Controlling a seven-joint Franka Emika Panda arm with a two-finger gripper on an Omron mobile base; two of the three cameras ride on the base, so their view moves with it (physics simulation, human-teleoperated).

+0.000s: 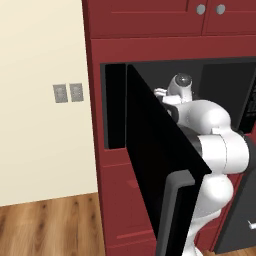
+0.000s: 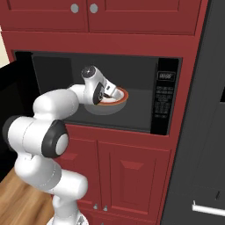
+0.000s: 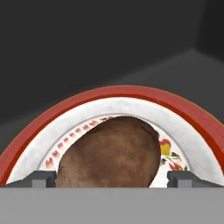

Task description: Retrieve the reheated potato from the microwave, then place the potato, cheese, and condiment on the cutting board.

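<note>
The microwave (image 2: 167,102) stands open, its black door (image 1: 155,150) swung out to the left. Inside sits a bowl (image 2: 117,105) with a red rim (image 3: 127,92) and a flowered white inner wall. A brown potato (image 3: 111,151) lies in the bowl. My gripper (image 3: 111,178) reaches into the cavity and hangs just over the bowl, open. Its two fingertips (image 3: 43,178) stand on either side of the potato without touching it. In the right base view the hand (image 2: 105,93) sits over the bowl's middle. The cheese, condiment and cutting board are out of view.
Dark red cabinet doors (image 2: 123,176) frame the microwave above and below. A tall black appliance with a grey handle (image 2: 208,209) stands to the right. The open door blocks the left side. On the left are a beige wall with switches (image 1: 68,93) and a wood floor (image 1: 50,227).
</note>
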